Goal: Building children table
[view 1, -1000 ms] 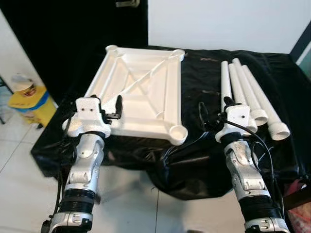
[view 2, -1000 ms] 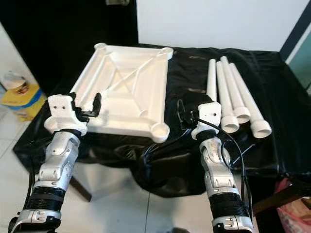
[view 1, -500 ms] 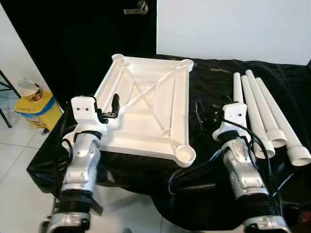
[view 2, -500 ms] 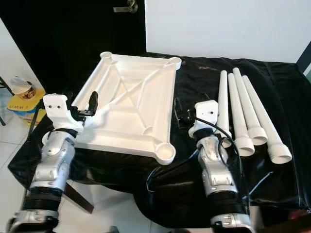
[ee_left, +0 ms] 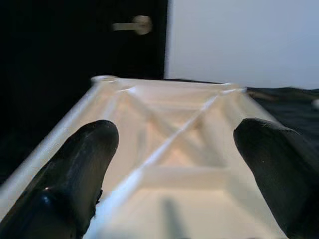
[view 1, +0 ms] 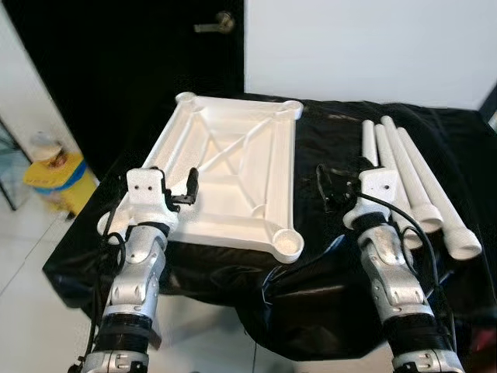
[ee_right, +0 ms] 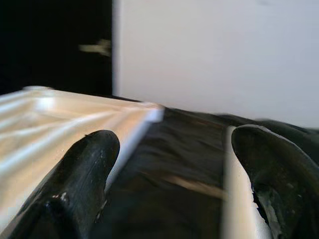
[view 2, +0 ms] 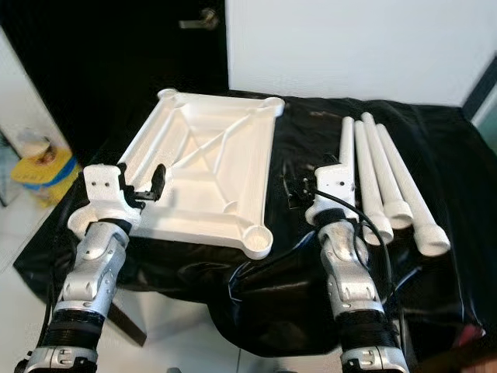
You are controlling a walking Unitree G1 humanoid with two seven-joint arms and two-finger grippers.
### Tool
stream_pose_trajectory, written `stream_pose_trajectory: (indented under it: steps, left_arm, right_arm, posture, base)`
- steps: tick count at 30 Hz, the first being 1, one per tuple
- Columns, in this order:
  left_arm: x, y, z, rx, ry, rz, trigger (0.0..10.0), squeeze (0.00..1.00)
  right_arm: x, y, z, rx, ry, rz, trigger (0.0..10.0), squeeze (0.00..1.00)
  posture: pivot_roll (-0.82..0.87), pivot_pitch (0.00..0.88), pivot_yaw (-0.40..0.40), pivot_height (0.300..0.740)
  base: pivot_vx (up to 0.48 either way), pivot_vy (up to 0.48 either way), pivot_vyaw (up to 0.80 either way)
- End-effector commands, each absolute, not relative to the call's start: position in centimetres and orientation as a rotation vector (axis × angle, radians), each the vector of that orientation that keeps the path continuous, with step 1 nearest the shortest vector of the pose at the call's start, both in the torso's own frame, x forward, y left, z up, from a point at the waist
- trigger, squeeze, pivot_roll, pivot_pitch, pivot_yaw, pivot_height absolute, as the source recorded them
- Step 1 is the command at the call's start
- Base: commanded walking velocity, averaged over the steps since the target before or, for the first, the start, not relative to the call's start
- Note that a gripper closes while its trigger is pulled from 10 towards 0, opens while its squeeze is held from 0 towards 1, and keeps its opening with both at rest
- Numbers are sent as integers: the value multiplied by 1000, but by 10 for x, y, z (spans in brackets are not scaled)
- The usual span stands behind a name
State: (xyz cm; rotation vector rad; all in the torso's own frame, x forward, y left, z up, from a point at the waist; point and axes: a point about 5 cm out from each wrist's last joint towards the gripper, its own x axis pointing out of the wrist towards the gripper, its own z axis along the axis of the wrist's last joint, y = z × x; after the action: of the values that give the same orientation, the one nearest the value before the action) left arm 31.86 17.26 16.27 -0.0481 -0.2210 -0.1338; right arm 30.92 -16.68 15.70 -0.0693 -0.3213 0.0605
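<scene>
A white square tabletop (view 1: 233, 167) lies upside down on a black cloth (view 1: 330, 144), ribs and corner sockets facing up. Several white tube legs (view 1: 404, 175) lie side by side to its right. My left gripper (view 1: 180, 193) hovers open over the tabletop's near left edge; in the left wrist view its fingers (ee_left: 84, 164) stand wide apart with the tabletop (ee_left: 174, 144) beyond them. My right gripper (view 1: 332, 190) is open above the cloth between the tabletop and the legs, and one leg (ee_right: 234, 199) lies beside a fingertip. Neither holds anything.
The cloth drapes over a low table's front edge (view 1: 233, 272). A yellow container (view 1: 58, 171) stands on the tiled floor to the left. Behind are a dark door with a handle (view 1: 213, 23) and a white wall (view 1: 365, 47).
The whole picture has shifted, so the camera moved. Both arms keep the same pose over the tabletop edge and the cloth, fingers still apart.
</scene>
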Motion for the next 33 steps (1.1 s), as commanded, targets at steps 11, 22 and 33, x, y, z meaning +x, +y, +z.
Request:
stream_pose_trajectory:
  steps: [11, 22, 33]
  left_arm:
    - [325, 168, 167, -47, -198, -154, 10000, 0]
    - [325, 172, 168, -76, -195, -141, 10000, 0]
    - [324, 171, 166, -108, -170, -162, 10000, 0]
  right_arm:
    - [307, -167, 153, -59, -309, 30, 10000, 0]
    - [306, -171, 156, -73, -325, 21, 10000, 0]
    - [306, -167, 154, -77, -320, 23, 10000, 0]
  posture:
    - [-47, 54, 31, 740]
    - [-48, 56, 31, 740]
    - [-44, 42, 36, 740]
  base:
    - [0, 0, -786]
    - [0, 0, -45]
    - [0, 200, 0]
